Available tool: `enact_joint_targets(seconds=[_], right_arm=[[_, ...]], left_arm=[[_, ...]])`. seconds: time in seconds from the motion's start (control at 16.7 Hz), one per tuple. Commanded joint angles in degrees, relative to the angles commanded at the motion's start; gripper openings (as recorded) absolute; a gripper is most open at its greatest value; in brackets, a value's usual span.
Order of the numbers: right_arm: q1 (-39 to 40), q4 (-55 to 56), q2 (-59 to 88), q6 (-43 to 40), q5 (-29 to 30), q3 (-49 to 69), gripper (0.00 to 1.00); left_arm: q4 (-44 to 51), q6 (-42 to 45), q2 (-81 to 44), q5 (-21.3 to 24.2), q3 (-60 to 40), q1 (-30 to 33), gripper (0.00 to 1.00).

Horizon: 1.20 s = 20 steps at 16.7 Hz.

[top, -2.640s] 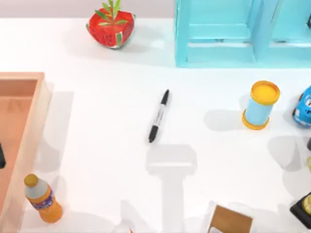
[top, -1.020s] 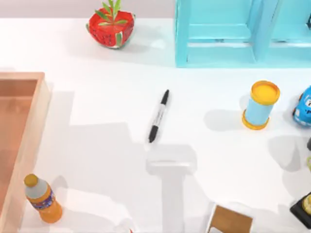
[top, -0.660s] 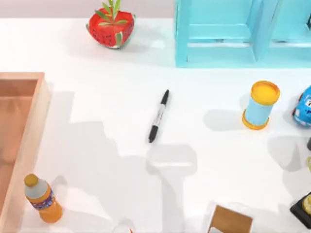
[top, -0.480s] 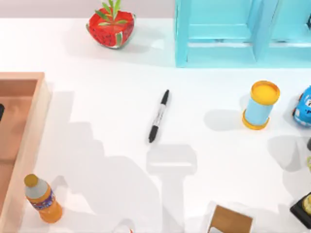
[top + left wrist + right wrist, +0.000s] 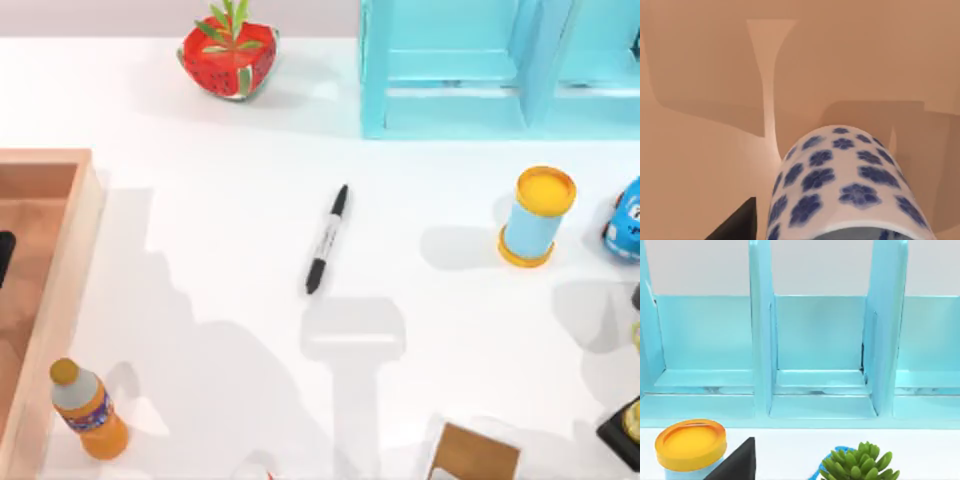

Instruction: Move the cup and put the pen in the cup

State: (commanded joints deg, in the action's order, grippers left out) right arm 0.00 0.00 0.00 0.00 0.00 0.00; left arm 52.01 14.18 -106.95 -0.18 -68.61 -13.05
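White cup (image 5: 845, 185) with blue flowers against the tan wooden tray (image 5: 60, 250). Black pen (image 5: 327, 239) with a pale label band on the white table (image 5: 220, 250). Light-blue cylinder (image 5: 537, 217) with yellow ends, turquoise shelf (image 5: 450, 70), red strawberry pot (image 5: 229, 52), orange bottle (image 5: 88, 410).

The pen (image 5: 327, 240) lies flat near the middle of the white surface (image 5: 200, 250), slanted; a strawberry-shaped pot (image 5: 228, 52) stands at the far left; a turquoise shelf (image 5: 470, 70) at the far right; a wooden tray (image 5: 45, 280) at the left edge; an orange bottle (image 5: 88, 410) just beside it; a blue cylinder with yellow ends (image 5: 538, 216) to the right.
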Motion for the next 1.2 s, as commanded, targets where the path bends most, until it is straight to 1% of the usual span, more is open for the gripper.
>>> enact_joint_targets(seconds=[0.72,0.78,1.2], right_arm=[[0.0,0.0,0.0,0.0,0.0,0.0,1.0],[0.0,0.0,0.0,0.0,0.0,0.0,1.0],[0.0,0.0,0.0,0.0,0.0,0.0,1.0]], left_arm=[[0.0,0.0,0.0,0.0,0.0,0.0,0.02],[0.0,0.0,0.0,0.0,0.0,0.0,0.0],[0.0,0.0,0.0,0.0,0.0,0.0,0.0]])
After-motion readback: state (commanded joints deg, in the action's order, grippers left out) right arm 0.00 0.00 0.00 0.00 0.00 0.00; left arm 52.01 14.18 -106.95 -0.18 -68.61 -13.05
